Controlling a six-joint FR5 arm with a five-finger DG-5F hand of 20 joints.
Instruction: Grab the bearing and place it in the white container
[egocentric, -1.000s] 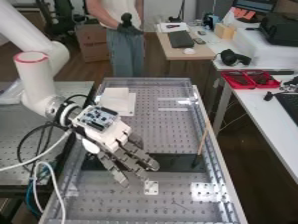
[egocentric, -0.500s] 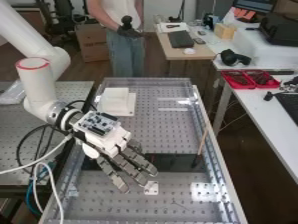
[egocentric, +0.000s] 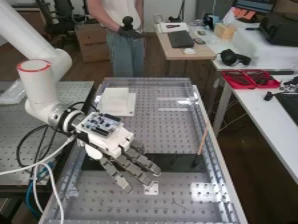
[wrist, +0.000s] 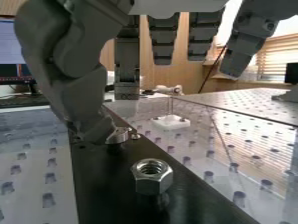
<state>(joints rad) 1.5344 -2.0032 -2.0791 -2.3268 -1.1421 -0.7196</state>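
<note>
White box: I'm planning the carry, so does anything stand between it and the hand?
Nothing visible does in the high view: the hand and the white box have only perforated bench between them. The wooden stick leans off to the side.

A robotics lab, this was, and plainly so! A white robot arm leaned over the left edge of a bench drilled with row upon row of holes, circuit board bare, cables looping, and past the right edge came a desk, red trays, a monitor!
</note>
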